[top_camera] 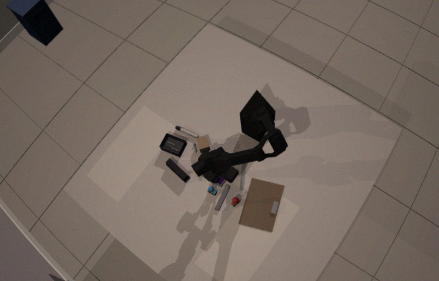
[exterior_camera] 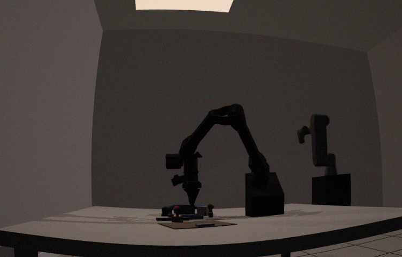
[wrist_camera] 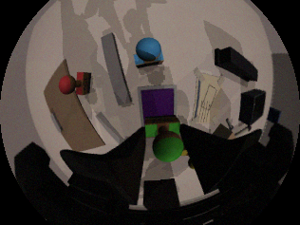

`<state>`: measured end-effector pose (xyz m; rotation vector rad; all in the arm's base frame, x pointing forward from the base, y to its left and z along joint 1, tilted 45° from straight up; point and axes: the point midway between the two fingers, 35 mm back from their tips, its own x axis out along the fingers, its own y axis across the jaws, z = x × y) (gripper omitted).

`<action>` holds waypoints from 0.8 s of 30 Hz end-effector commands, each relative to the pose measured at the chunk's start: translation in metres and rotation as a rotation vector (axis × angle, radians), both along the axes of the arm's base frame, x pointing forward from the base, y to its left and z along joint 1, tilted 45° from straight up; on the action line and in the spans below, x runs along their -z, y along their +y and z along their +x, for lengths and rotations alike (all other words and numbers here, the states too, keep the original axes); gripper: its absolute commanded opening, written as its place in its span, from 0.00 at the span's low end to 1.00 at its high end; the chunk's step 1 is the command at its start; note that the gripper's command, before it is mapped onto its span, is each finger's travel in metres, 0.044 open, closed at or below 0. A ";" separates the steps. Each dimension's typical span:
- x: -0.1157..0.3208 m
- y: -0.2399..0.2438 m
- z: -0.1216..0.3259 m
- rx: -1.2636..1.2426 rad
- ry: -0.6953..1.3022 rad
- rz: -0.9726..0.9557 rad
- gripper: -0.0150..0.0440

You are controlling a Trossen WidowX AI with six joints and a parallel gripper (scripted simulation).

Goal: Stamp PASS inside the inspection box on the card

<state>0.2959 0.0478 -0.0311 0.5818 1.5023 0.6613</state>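
My gripper [exterior_camera: 192, 204] [wrist_camera: 162, 128] points down and is shut on the green-knobbed stamp [wrist_camera: 168, 145]. In the wrist view the stamp's green and brown base is at the near edge of the purple ink pad [wrist_camera: 158, 103], covering part of it; whether it touches the pad I cannot tell. The cream card [wrist_camera: 209, 96] with printed lines lies right of the pad in the wrist view; its box and any print are too small to make out. A blue stamp [top_camera: 211, 188] [wrist_camera: 148, 48] and a red stamp [top_camera: 235, 200] [wrist_camera: 67, 84] stand nearby. The stamps' lettering is not readable.
A grey bar [top_camera: 222, 197] [wrist_camera: 116, 70] lies between the blue and red stamps. A brown board [top_camera: 257, 206] [wrist_camera: 71, 115] lies beside the red stamp. A black block [top_camera: 177, 170], a black tray [top_camera: 163, 140], a marker [top_camera: 187, 131] and a tan block [top_camera: 203, 143] lie around the card's side.
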 end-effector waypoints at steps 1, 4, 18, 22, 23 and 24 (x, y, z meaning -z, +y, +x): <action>-0.007 -0.008 0.003 0.000 -0.013 -0.005 0.25; -0.011 -0.011 0.003 0.000 -0.013 -0.005 0.25; -0.022 -0.022 0.003 -0.004 -0.016 -0.005 0.25; -0.016 -0.028 0.007 -0.072 -0.085 -0.003 0.25; -0.015 -0.030 0.008 -0.093 -0.106 -0.003 0.25; -0.013 -0.032 0.009 -0.113 -0.127 -0.002 0.25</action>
